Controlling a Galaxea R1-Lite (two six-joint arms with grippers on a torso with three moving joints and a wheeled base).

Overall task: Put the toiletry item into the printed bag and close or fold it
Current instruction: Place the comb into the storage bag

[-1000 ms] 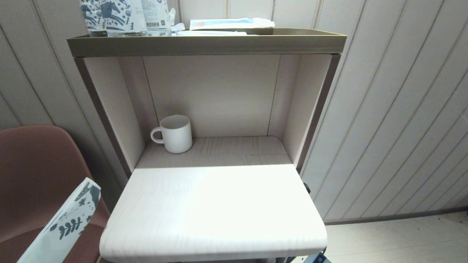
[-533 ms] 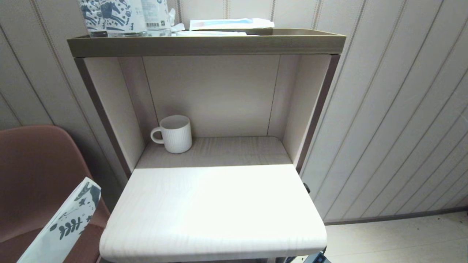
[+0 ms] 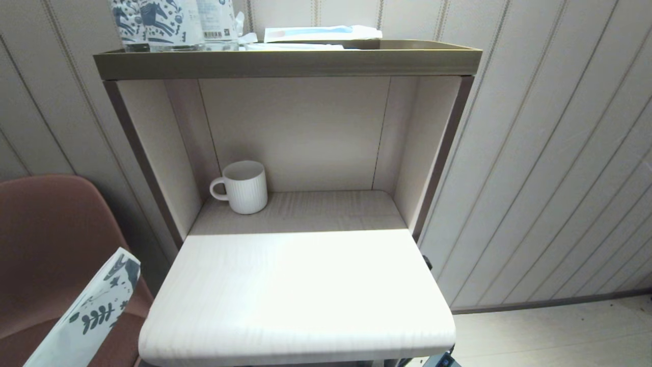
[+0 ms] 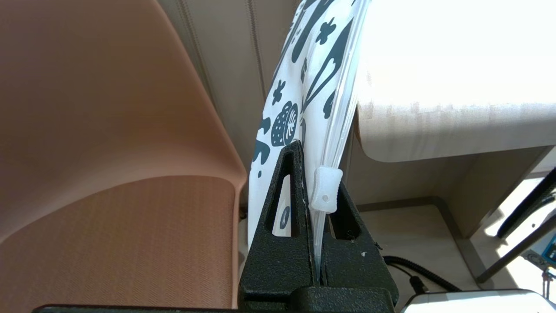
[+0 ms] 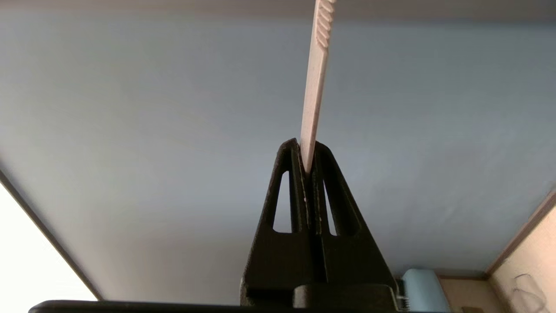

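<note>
The printed bag [image 3: 89, 313], white with dark-blue leaf print, sticks up at the lower left of the head view, beside the table. In the left wrist view my left gripper [image 4: 315, 174] is shut on the printed bag [image 4: 312, 78] at its zip edge, with the small white zip slider [image 4: 325, 191] between the fingertips. In the right wrist view my right gripper [image 5: 306, 145] is shut on the toiletry item [image 5: 315, 78], a thin pale stick with ridges near its far end, in front of a flat grey surface. Neither gripper shows in the head view.
A white ribbed mug [image 3: 246, 186] stands at the back left of the shelf recess, behind the pale table top [image 3: 295, 290]. The top tray [image 3: 285, 61] holds a horse-patterned package [image 3: 158, 23] and flat packets [image 3: 321, 33]. A brown chair [image 3: 46, 239] stands on the left.
</note>
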